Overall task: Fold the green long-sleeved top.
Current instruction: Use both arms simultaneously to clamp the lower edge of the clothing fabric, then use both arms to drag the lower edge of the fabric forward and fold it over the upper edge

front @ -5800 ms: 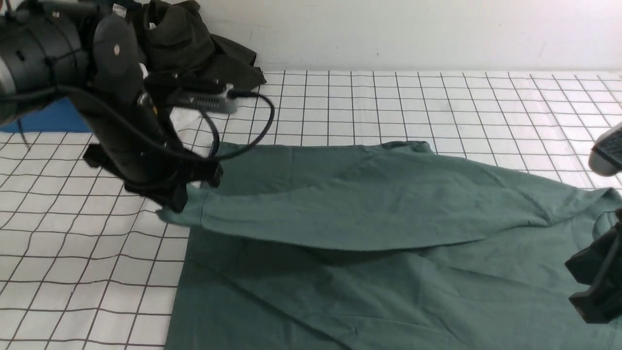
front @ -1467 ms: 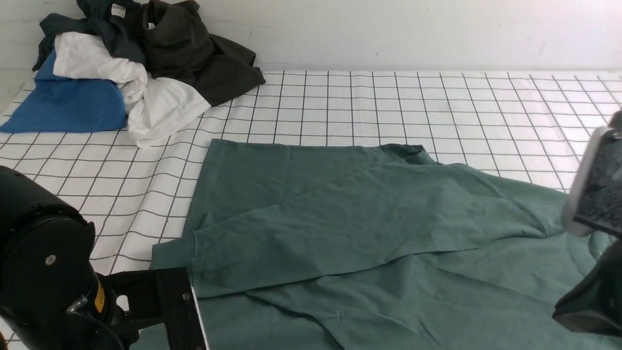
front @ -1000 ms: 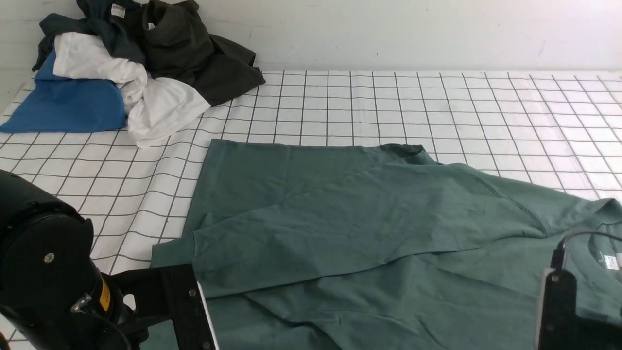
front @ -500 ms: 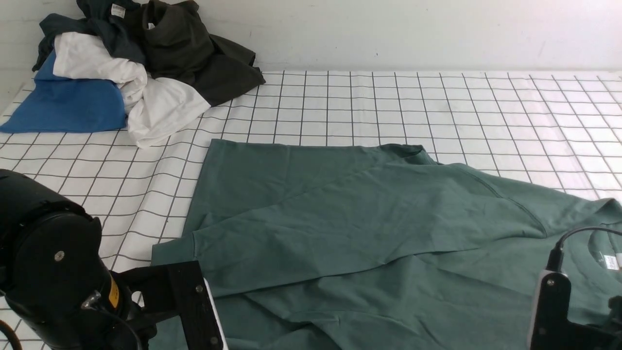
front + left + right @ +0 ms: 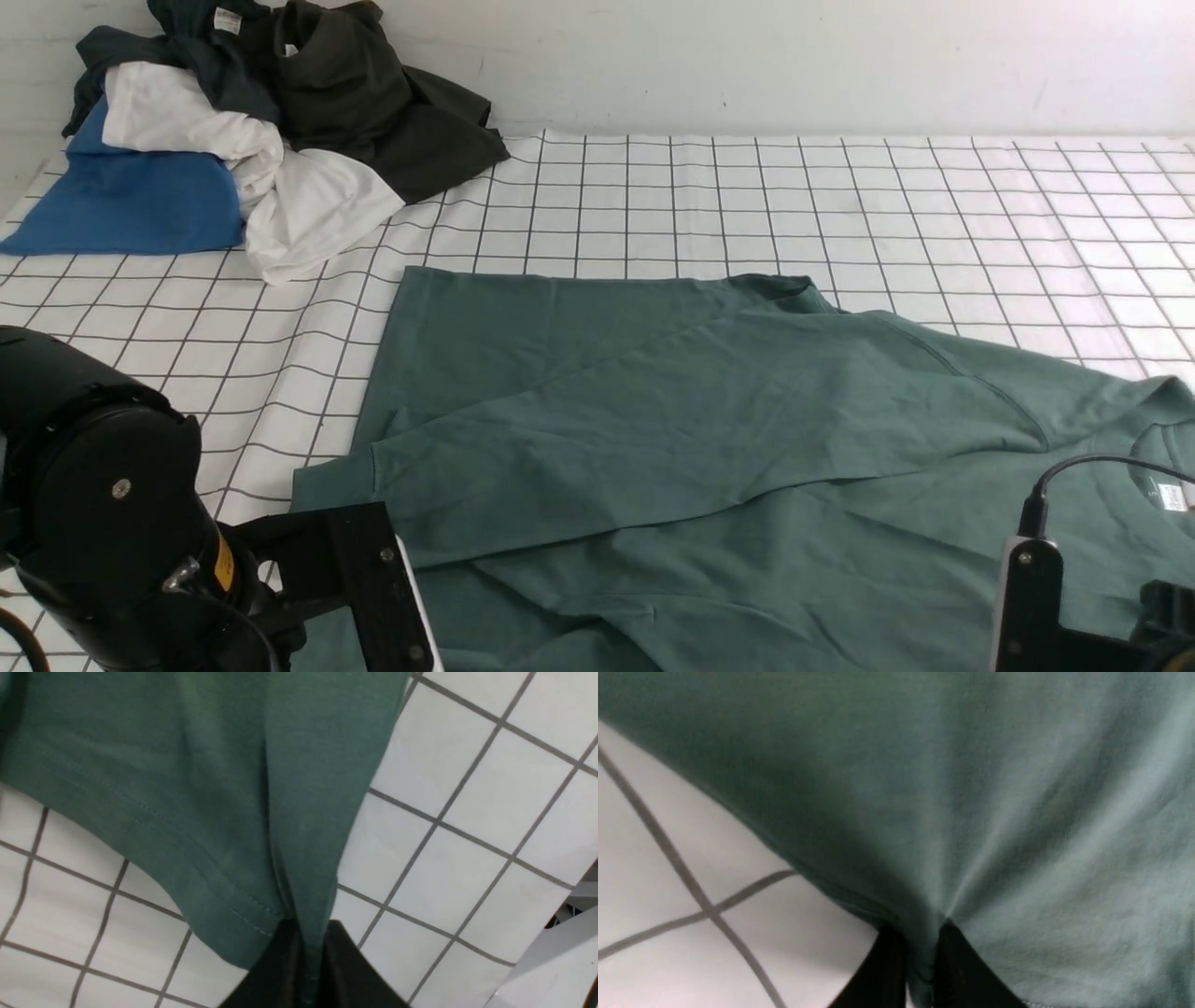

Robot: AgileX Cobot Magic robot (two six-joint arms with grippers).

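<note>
The green long-sleeved top (image 5: 709, 420) lies spread on the checked table, one sleeve (image 5: 653, 439) folded across its body and the neck tag (image 5: 1172, 495) at the right. My left gripper (image 5: 308, 952) is shut on a stitched near edge of the top (image 5: 210, 788), low over the checked cloth. My right gripper (image 5: 922, 961) is closing on a pinched fold at the top's edge (image 5: 994, 788). In the front view only the left arm (image 5: 103, 523) and the right arm (image 5: 1036, 616) show at the bottom corners; their fingertips are out of that view.
A pile of clothes sits at the back left: a blue piece (image 5: 121, 205), a white piece (image 5: 280, 196), a dark olive-black garment (image 5: 373, 93) and a dark navy-teal one (image 5: 205, 47). The checked tablecloth (image 5: 840, 196) runs back to a white wall.
Earlier the left gripper held the sleeve cuff up at the left; the sleeve now lies across the body. Both arms are down at the near edge. In the last second the right arm shifted left.
</note>
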